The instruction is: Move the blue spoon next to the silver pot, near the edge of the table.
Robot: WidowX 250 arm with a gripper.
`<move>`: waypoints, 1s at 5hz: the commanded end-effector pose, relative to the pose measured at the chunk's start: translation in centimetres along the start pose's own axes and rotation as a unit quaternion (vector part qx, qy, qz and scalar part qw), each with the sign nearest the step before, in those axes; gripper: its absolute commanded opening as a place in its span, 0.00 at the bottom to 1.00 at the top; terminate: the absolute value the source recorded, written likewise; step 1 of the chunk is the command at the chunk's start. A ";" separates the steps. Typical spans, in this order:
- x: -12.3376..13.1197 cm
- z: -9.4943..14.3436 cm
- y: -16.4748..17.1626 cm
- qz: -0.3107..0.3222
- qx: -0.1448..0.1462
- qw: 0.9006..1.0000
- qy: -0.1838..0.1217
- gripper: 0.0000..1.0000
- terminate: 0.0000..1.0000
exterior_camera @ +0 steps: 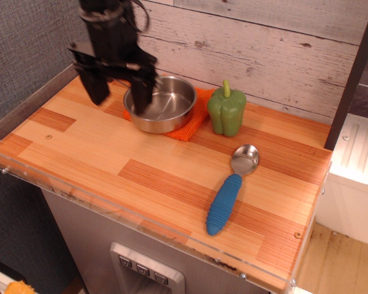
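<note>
The blue spoon [231, 190] lies on the wooden table [80, 144] at the right front, its blue handle toward the front edge and its silver bowl toward the back. The silver pot [165, 103] stands at the back on an orange cloth [194, 121]. My black gripper [119, 95] hangs open and empty over the pot's left side, its right finger in front of the pot's left rim. It is far from the spoon.
A green toy bell pepper [226, 110] stands upright just right of the pot. A clear acrylic rim [129, 220] runs along the table's front edge. A wooden plank wall is behind, and a white unit [359, 177] stands off the right side.
</note>
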State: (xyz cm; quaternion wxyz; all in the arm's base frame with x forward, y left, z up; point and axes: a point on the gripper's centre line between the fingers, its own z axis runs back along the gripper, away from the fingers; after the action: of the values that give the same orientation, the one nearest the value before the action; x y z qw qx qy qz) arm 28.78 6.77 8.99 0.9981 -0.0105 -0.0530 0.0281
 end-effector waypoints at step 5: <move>-2.8 -7.5 -12.8 -0.072 0.016 0.997 0.015 1.00 0.00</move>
State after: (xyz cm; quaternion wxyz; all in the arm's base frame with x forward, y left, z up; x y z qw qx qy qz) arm 27.06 -6.21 0.66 0.9990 0.0109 -0.0205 -0.0393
